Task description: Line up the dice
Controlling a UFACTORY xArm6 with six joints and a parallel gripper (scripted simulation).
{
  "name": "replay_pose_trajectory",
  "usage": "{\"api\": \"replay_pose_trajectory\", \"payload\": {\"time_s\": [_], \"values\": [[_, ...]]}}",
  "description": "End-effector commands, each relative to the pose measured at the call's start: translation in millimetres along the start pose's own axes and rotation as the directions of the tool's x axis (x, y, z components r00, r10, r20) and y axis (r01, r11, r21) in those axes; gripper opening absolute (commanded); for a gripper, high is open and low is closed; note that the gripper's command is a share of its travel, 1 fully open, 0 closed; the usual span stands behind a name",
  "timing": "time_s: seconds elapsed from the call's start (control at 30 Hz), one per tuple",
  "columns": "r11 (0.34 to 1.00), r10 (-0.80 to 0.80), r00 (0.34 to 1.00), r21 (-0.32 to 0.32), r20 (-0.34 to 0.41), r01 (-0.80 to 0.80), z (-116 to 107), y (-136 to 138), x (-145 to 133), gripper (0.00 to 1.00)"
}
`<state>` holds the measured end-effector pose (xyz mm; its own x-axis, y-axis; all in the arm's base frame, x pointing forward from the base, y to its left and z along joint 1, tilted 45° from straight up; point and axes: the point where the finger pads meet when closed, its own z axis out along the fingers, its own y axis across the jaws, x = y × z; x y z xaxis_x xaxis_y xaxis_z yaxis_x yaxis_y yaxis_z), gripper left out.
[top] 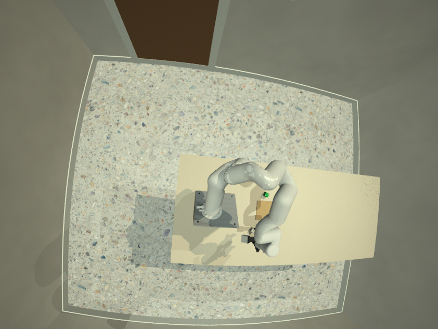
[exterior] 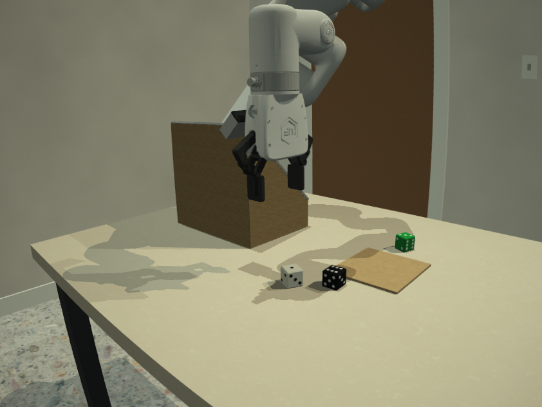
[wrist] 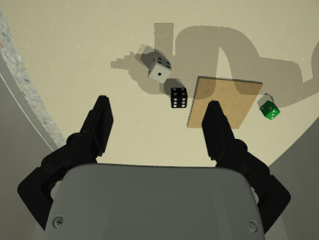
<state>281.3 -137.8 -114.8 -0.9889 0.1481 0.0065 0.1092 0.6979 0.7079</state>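
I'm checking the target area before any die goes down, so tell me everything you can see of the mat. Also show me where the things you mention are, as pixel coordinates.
The mat (top: 262,210) (exterior: 385,271) (wrist: 228,89) is a thin, plain, roughly square tan-orange sheet, perhaps cork or board. It lies flat on the table (top: 329,212) (exterior: 306,350) (wrist: 76,57), partly shadowed. No die is on it, and the claw (exterior: 276,183) (wrist: 158,109) isn't touching it.
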Motion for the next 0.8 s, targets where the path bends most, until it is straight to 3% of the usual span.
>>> {"api": "replay_pose_trajectory", "payload": {"time_s": [0.0,0.57,0.77], "values": [[1.0,-0.001,1.0,0.002,0.003,0.001,1,-1,-1,1.0],[1.0,-0.001,1.0,0.002,0.003,0.001,89,-2,0,1.0],[1.0,-0.001,1.0,0.002,0.003,0.001,99,-2,0,1.0]]}}
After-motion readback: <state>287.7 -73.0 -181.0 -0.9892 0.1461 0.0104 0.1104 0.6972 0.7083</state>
